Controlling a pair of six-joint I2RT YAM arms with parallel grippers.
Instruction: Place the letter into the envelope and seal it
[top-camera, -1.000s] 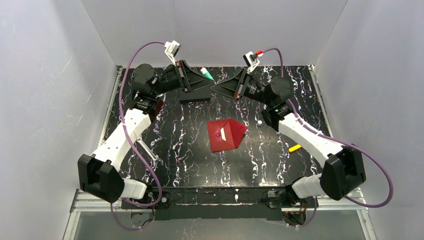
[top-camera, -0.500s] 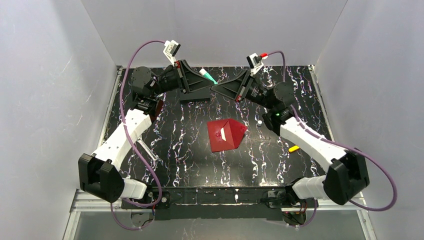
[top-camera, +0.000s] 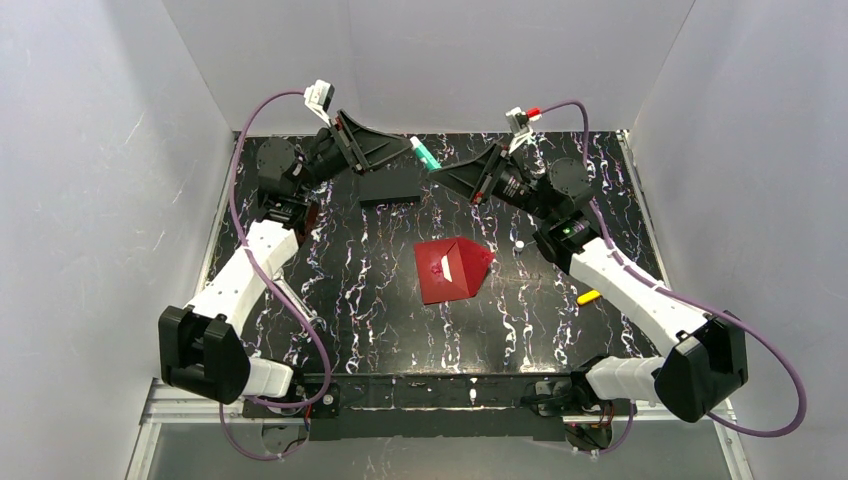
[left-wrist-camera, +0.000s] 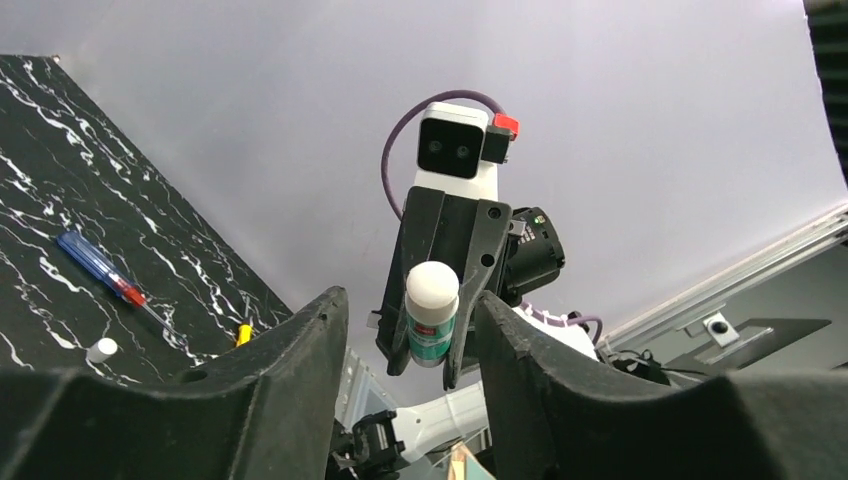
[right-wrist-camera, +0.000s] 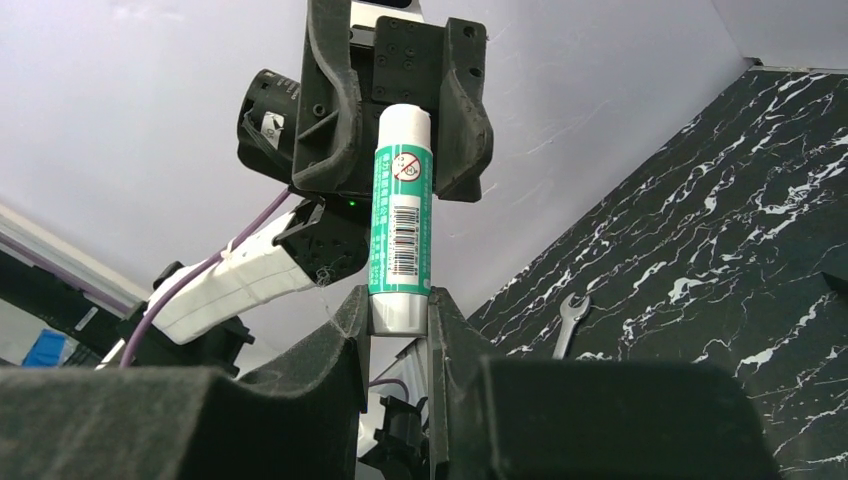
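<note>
The red envelope (top-camera: 452, 270) lies flat mid-table, its pointed flap toward the right. Of the letter, at most a small pale sliver (top-camera: 447, 271) shows at the envelope's middle. High over the table's far side, a green-and-white glue stick (top-camera: 425, 155) hangs between both arms. My right gripper (right-wrist-camera: 400, 310) is shut on the glue stick's (right-wrist-camera: 401, 215) silver base. My left gripper (left-wrist-camera: 410, 300) stands open around the white cap end of the glue stick (left-wrist-camera: 432, 315), with a gap on each side. In the top view the left gripper (top-camera: 408, 148) and right gripper (top-camera: 437, 172) face each other.
A black block (top-camera: 390, 187) sits at the far middle. A small white cap (top-camera: 519, 244) and a yellow-handled tool (top-camera: 589, 297) lie right of the envelope. A wrench (top-camera: 295, 300) lies at the left. A blue-and-red screwdriver (left-wrist-camera: 100, 268) lies on the marbled table (top-camera: 380, 300).
My left gripper has opened off the glue stick and its arm has drawn back slightly left. The right gripper now holds the stick alone.
</note>
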